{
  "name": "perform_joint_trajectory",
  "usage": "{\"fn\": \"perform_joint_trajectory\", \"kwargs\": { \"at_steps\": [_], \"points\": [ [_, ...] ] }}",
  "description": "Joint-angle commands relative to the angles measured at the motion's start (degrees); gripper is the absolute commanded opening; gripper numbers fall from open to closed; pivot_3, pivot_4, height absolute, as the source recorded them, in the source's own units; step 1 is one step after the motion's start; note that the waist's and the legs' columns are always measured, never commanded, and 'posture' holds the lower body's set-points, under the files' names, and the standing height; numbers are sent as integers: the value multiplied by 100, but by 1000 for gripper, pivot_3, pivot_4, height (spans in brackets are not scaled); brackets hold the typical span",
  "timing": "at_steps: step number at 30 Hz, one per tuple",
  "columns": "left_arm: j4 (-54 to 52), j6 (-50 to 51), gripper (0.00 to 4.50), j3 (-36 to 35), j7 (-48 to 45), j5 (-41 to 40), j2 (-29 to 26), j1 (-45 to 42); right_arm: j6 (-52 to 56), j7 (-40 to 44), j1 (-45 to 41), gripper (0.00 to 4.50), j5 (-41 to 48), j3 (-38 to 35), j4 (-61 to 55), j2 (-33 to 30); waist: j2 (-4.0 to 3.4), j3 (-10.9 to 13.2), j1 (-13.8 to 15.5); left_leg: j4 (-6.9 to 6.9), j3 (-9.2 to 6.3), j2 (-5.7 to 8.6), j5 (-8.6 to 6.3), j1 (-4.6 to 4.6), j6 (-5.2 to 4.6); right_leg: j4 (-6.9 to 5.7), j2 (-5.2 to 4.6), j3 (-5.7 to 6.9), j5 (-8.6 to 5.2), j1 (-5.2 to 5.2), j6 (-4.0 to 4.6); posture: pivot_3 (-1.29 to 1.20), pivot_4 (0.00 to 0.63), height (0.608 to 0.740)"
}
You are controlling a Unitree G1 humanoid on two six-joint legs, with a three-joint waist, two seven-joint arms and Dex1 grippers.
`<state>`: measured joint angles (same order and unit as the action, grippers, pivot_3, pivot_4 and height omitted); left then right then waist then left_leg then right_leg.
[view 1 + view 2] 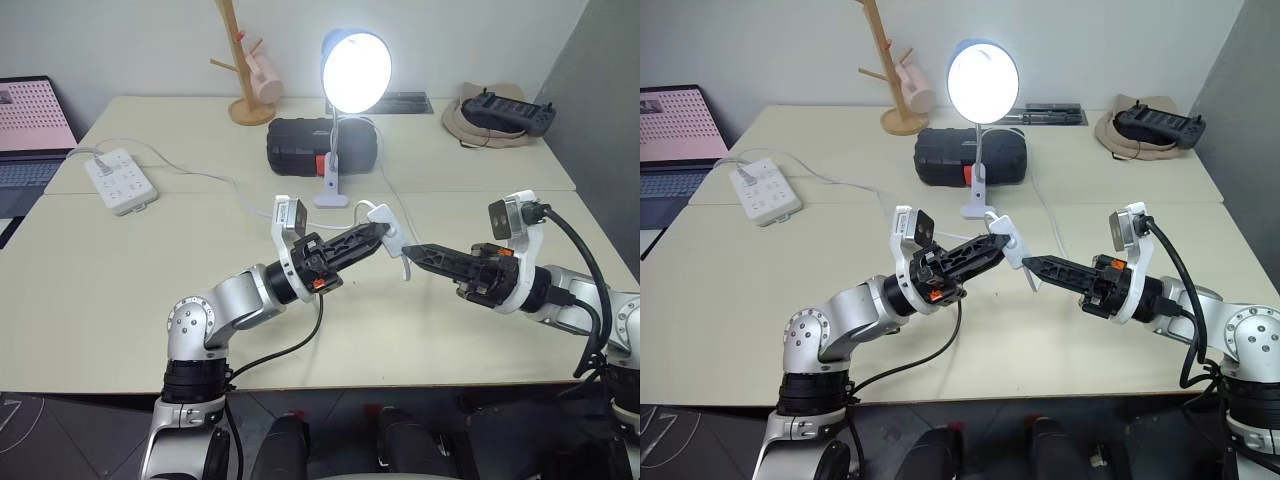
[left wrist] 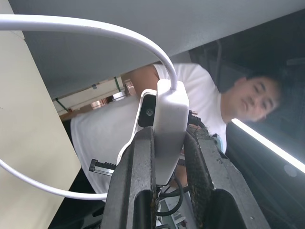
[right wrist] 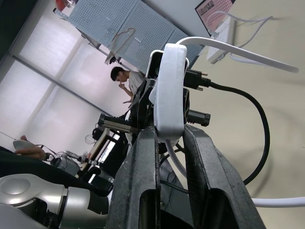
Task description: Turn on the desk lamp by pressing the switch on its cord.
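Observation:
The desk lamp [image 1: 355, 70] stands at the middle back of the table, its light-blue shade tilted and its bulb glowing brightly. The white switch [image 1: 388, 232] hangs in the air above the table's middle, held from both sides. My left gripper [image 1: 378, 233] comes in from the left and is shut on the switch [image 2: 169, 124]. My right gripper [image 1: 408, 250] comes in from the right and is shut on the other end of the switch [image 3: 169, 90]. The cord [image 1: 240, 188] runs from the switch across the table toward the power strip.
A white power strip [image 1: 121, 180] lies at the left, with a laptop [image 1: 30, 130] beyond it. A black case [image 1: 300, 146] sits behind the lamp's base, a wooden mug tree [image 1: 243, 70] at the back. A hat with a controller [image 1: 498, 113] lies back right. A person [image 2: 190, 102] shows in the left wrist view.

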<state>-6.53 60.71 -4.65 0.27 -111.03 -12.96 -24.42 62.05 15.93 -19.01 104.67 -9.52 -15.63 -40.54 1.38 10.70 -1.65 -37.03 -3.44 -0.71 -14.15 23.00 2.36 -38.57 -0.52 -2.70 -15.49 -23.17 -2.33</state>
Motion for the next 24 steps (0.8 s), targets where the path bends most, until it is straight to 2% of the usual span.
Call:
{"fn": "perform_joint_trajectory", "kwargs": {
  "at_steps": [1, 4, 10, 16, 20, 24],
  "points": [
    [-234, -137, 1243, -101, -55, -197, 82, 41, -7, 41, 22, 358, -23, -7, -178, -137, 0, 0, 1, 0, 0, -1, 0, 0, 0, 0, 0, 0, 0, 0, 0, 0, 150, 740],
    [-253, -136, 1959, -148, -52, -197, 95, 72, -34, 46, 10, 358, -6, -9, -154, -165, 0, 0, 4, -1, 1, 0, 0, 1, 0, 3, 0, -1, 0, 0, 0, 0, 150, 740],
    [-264, -101, 3081, -284, -52, -197, -46, 83, -55, 85, -83, 358, -18, 34, -70, -148, 0, 0, 3, 0, 0, 0, 0, 1, 0, 4, 1, 0, 0, 0, 0, 0, 150, 740],
    [-373, 44, 4291, -561, -77, -197, -799, 451, -145, 217, -596, 358, -543, 122, 324, -40, 0, 0, -21, 2, 2, -3, 0, -1, 0, 3, 2, -3, 0, -2, 0, 0, 150, 740],
    [-441, 153, 4455, -821, -387, -23, -1724, 622, -366, 394, -1123, 358, -1777, 372, 675, 47, -2, 1, -14, 6, 0, -9, 0, -2, 0, 3, 8, -1, -1, -5, 3, 0, 150, 740],
    [-752, 151, 4455, -855, -1792, 1722, -2854, 401, -1162, 955, -1820, 358, -4336, 1554, 1139, -50, -3, 6, -13, 7, 3, -7, 0, -2, 0, 5, 8, -1, -3, -11, 6, 0, 150, 740]
  ]
}}
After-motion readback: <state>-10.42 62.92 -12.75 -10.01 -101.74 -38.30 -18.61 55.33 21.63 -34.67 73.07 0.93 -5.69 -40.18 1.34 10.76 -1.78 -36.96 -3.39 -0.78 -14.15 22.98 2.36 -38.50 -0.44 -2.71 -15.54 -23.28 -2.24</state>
